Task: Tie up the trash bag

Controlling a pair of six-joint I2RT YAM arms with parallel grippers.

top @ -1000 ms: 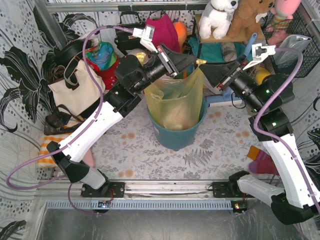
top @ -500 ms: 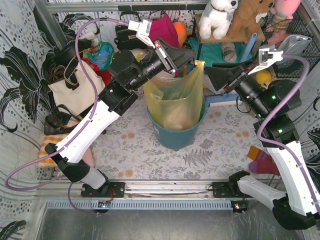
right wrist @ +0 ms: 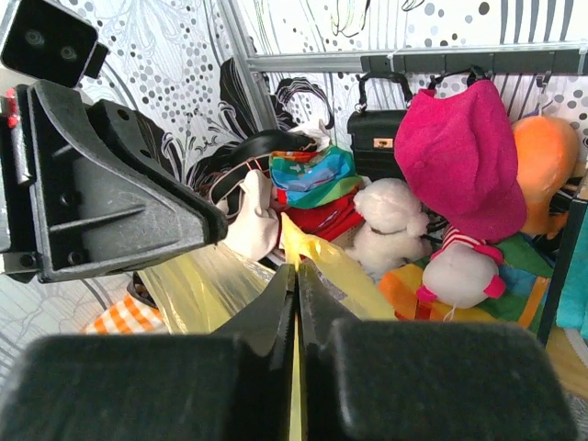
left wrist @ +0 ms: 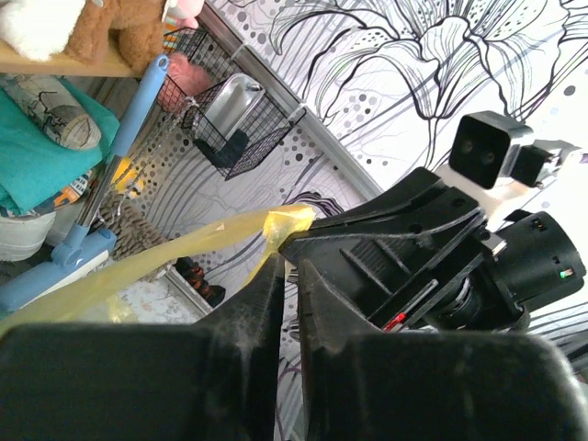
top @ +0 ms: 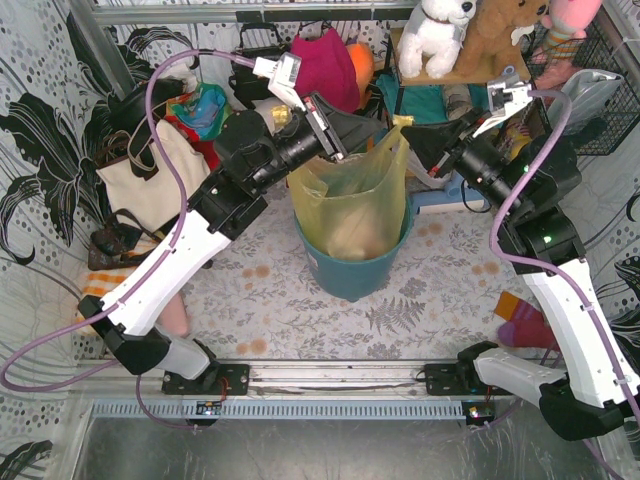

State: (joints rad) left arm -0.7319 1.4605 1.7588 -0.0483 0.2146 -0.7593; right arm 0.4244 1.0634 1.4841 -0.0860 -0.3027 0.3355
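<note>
Trainee: Location of the trash bag (top: pixel 350 205)?

Technician: Centre of the overhead view, seated in the teal bin (top: pixel 345 275), with crumpled paper showing through. One top corner is drawn up and to the right into a strip, probably to serve as a tying tail.

Trainee: Pincer states?

Technician: The right gripper (top: pixel 408 140) is clamped on that strip. Its wrist view shows yellow film in the slit between the fingers and rising past the tips. The left gripper (top: pixel 383 124) sits tip to tip with it, jaws parted by a narrow slit, no film visible inside. Probable purpose: passing the corner between arms.

Trainee: What does each view add?

Technician: The overhead view shows the bag's corner between two black tips above the bin's far rim. The left wrist view shows the strip running taut from the lower left to the right gripper's tip.
</note>
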